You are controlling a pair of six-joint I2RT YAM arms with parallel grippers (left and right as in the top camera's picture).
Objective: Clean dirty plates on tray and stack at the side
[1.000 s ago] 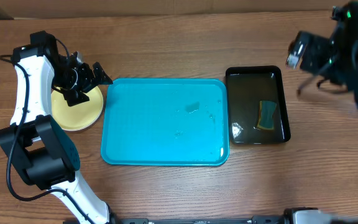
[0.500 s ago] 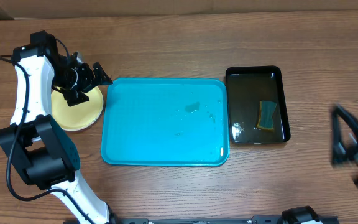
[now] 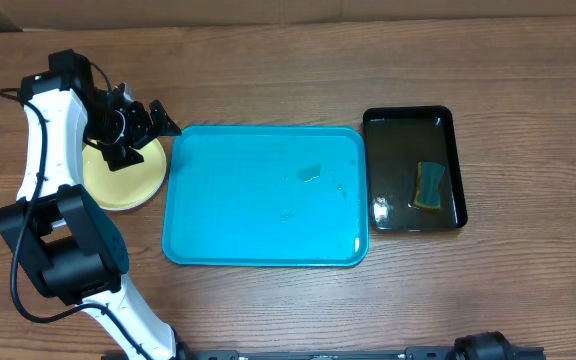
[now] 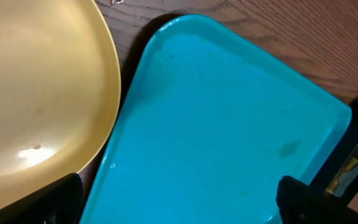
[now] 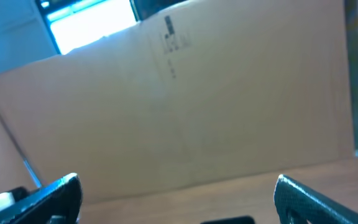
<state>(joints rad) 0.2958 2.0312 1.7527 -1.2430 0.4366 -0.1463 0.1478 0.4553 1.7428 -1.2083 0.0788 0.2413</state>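
Fingers (image 4: 58,200) of the left gripper (image 3: 140,140) are spread wide with nothing between them. They hang above the 1 o'clock rim of the pale yellow plate (image 3: 116,185), and the wrist view shows the plate on one side of the gap and the tray (image 3: 258,215) on the other. The plate rests on the table (image 3: 268,70) just beside the tray's short edge at 9 o'clock, with a sliver of wood showing between them. Whether other plates lie beneath it cannot be told from above. The tray's long axis runs from 9 to 3 o'clock, and it carries no plate, only a few wet patches. At its 3 o'clock end is the black basin (image 3: 408,112) with a sponge (image 3: 429,186) in it. Stacking therefore looks about done, and the left arm's next move is probably a straight lift clear of the plate. There is bare wood at 12 o'clock of the plate, the tray's low rim closes 3 o'clock, and the arm's own links crowd 6 o'clock. The right gripper (image 5: 182,208) is also wide and empty, faces a cardboard wall (image 5: 197,106) and is out of the overhead view, so the left arm is by far the nearer.
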